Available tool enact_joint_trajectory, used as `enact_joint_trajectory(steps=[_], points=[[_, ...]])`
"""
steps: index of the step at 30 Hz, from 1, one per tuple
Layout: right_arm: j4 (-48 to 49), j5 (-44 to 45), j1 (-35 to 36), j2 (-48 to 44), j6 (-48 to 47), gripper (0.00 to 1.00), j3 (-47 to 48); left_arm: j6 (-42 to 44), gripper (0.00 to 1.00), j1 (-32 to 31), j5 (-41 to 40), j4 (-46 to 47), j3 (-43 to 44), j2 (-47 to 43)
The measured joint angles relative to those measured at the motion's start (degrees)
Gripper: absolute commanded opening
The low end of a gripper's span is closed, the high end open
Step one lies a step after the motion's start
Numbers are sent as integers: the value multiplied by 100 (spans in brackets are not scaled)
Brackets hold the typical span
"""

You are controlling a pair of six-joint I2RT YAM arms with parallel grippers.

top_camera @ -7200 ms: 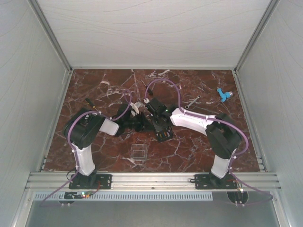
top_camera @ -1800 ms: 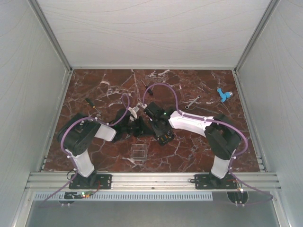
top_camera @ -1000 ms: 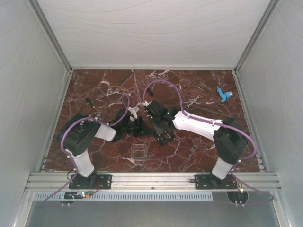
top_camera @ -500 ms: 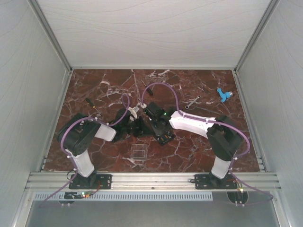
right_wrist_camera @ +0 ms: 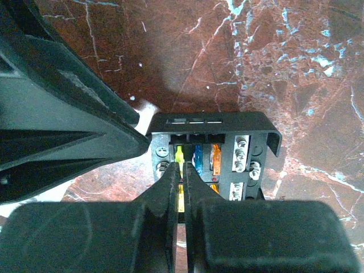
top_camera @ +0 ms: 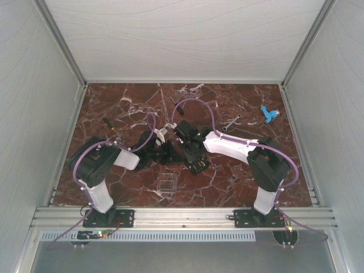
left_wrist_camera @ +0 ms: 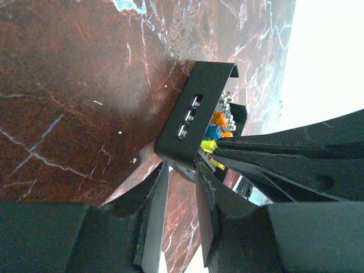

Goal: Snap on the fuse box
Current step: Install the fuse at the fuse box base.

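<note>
Both pinch over marble (top_camera: 227,182): left fingers (left_wrist_camera: 152,222) fuse box (left_wrist_camera: 187,114), right fingers (right_wrist_camera: 162,205) perhaps yellow fuse (right_wrist_camera: 180,156).

Left arm (top_camera: 101,162): elbow folded, forearm reaching inward and low.
Left pincer (left_wrist_camera: 178,172): fingers narrowly apart, clamping the fuse box (left_wrist_camera: 190,116) rim.
Right arm (top_camera: 239,147): forearm stretched inward, wrist tipped down.
Right pincer (right_wrist_camera: 181,170): fingers pinching a yellow fuse (right_wrist_camera: 179,154).

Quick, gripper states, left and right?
Left gripper: part open on the fuse box, at its edge.
Right gripper: closed, pinching a yellow fuse at the box.
</note>
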Motion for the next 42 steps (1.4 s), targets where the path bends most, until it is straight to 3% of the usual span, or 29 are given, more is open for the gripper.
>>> enact_joint_trajectory(steps=[24,36,42], points=[[-352,-157,-114,538,9,0,350,0,23,0,28,24,11,24],[-66,15,103,164,-127,0,164,0,23,0,33,35,11,24],[-61,186,179,-94,-149,5,61,0,23,0,33,35,11,22]])
